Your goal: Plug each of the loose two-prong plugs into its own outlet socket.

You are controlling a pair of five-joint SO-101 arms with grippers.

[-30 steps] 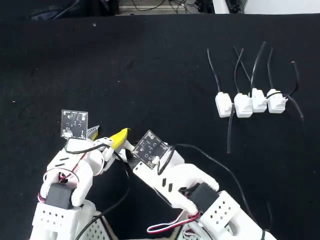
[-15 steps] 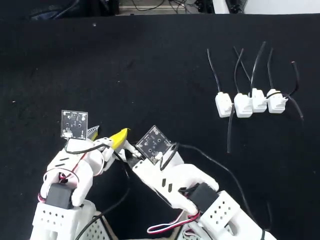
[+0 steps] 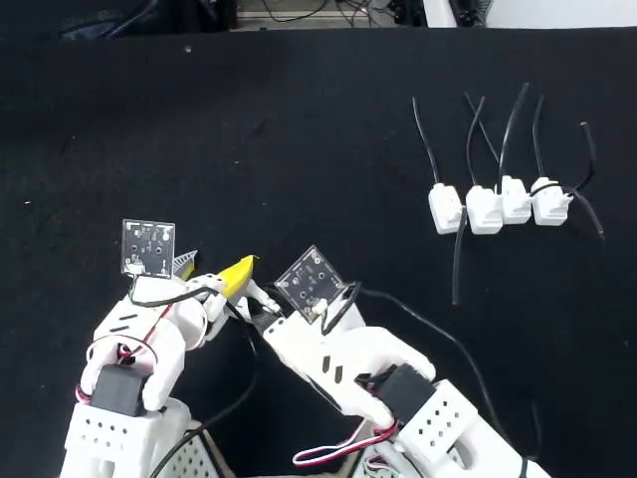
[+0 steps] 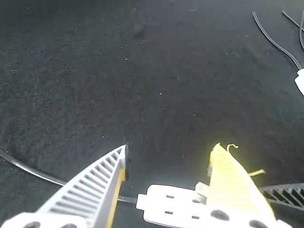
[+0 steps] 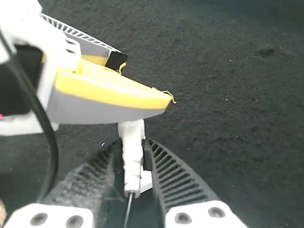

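My left gripper (image 4: 171, 147), with one grey and one yellow finger, is open around a white outlet strip (image 4: 171, 209) with slot pairs on its face; a black cord runs off its end. In the high view this gripper (image 3: 217, 267) sits at the table's front left. Right beside it, my right gripper (image 5: 132, 145) with black ribbed fingers is shut on a small white two-prong plug (image 5: 133, 130), whose thin cable trails back between the fingers. The plug's tip lies just under the left gripper's yellow finger (image 5: 109, 90). In the high view the right gripper (image 3: 261, 304) meets the left one.
Several white plugs (image 3: 498, 204) lie in a row at the right back of the black table (image 3: 299, 129), their black cables (image 3: 513, 119) fanning away. One long cable (image 3: 438, 329) curves along the table toward the right arm.
The right arm's wrist has turned slightly in place, keeping hold of the plug. The left arm has stayed still.
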